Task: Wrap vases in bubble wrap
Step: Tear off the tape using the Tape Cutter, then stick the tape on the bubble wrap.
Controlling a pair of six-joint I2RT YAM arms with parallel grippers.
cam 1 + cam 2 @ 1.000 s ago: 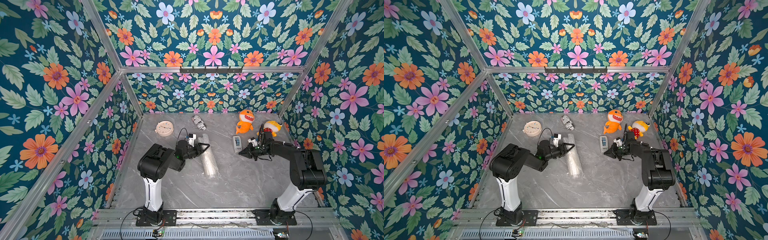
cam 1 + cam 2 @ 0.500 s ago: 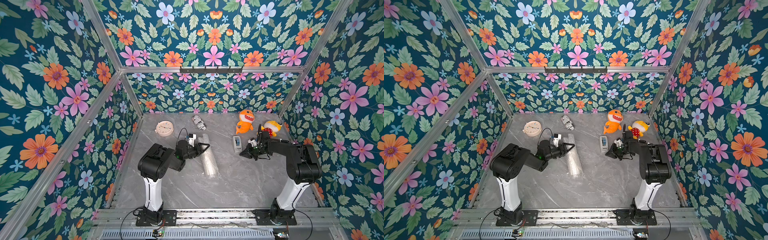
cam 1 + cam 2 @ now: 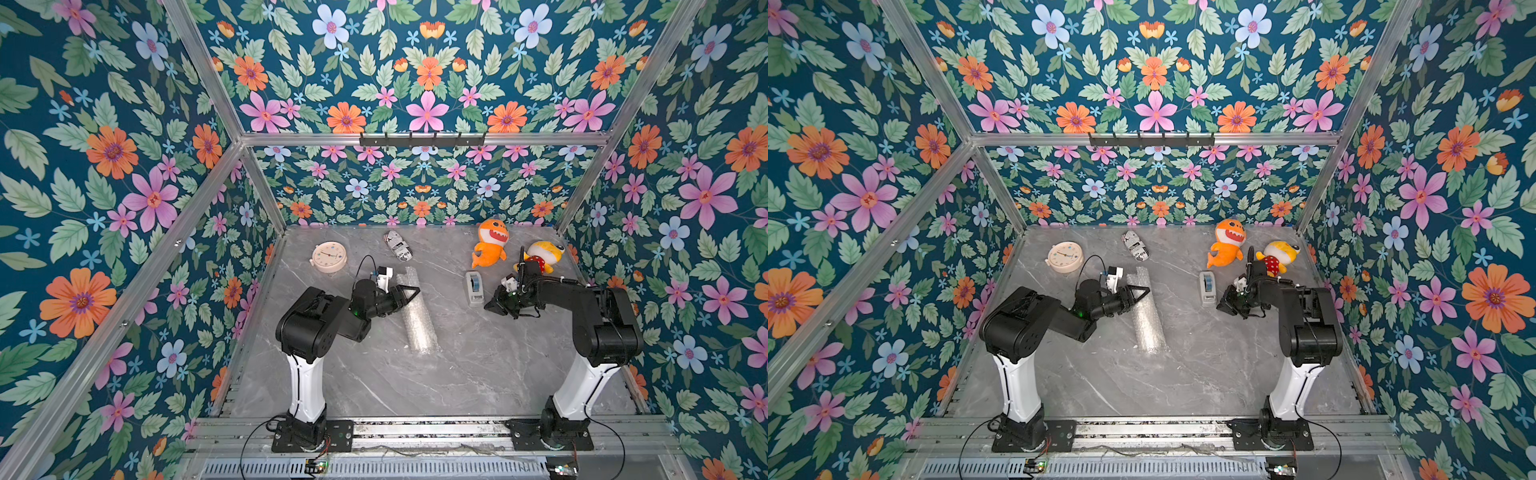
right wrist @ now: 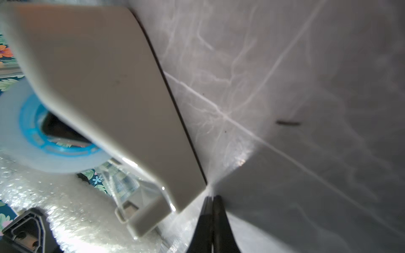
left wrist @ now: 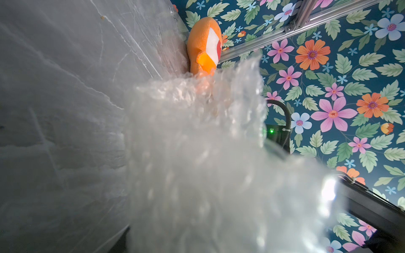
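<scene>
Roll of clear bubble wrap [image 3: 415, 320] lies mid-frame on grey marble table [image 3: 457, 374]. Cream ribbed vase not seen. We judge it inside roll but can't confirm.

Left gripper [image 3: 411, 292] clamped on roll's upper end. Right gripper [image 4: 211, 203] has jaws together, nothing seen between, just beside grey-white tape dispenser with blue reel [image 3: 474, 287], right of centre.

We advise: left pins wrap firm, right draws tape across cutter, no shoving dispenser.

Writing: black-and-white printed cylinder [image 3: 398, 246], upper centre, "Y" legible, rest too small.

Close to the left wrist camera, we see the bubble wrap [image 5: 208, 164] only as a blur; it covers part of the orange shark plush [image 5: 201, 43]. The tape dispenser [image 4: 105, 87] runs off-frame, unfocused.
</scene>
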